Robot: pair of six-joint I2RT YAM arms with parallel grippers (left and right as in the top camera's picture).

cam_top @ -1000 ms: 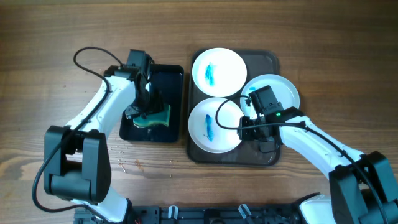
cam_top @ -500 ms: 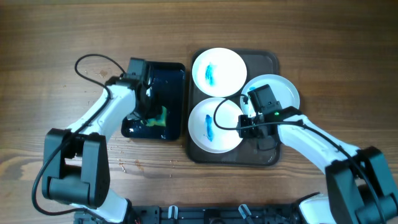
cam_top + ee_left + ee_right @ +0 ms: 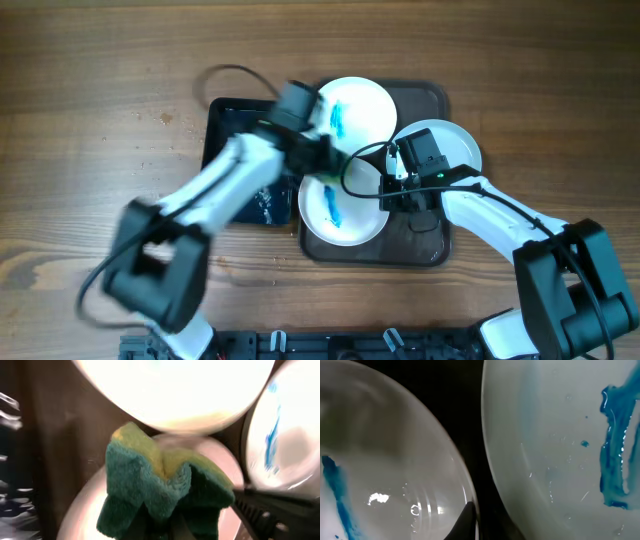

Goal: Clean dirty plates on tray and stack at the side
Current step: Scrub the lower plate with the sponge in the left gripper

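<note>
left fingers clamped on soft, squashy sponge; right fingers at stiff, slick, breakable smeared plate, grip impossible to tell; best held by rim.

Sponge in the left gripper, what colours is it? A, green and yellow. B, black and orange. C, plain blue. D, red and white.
A: in the left wrist view the sponge pinched by the left gripper is dark green with a yellow layer.
</note>
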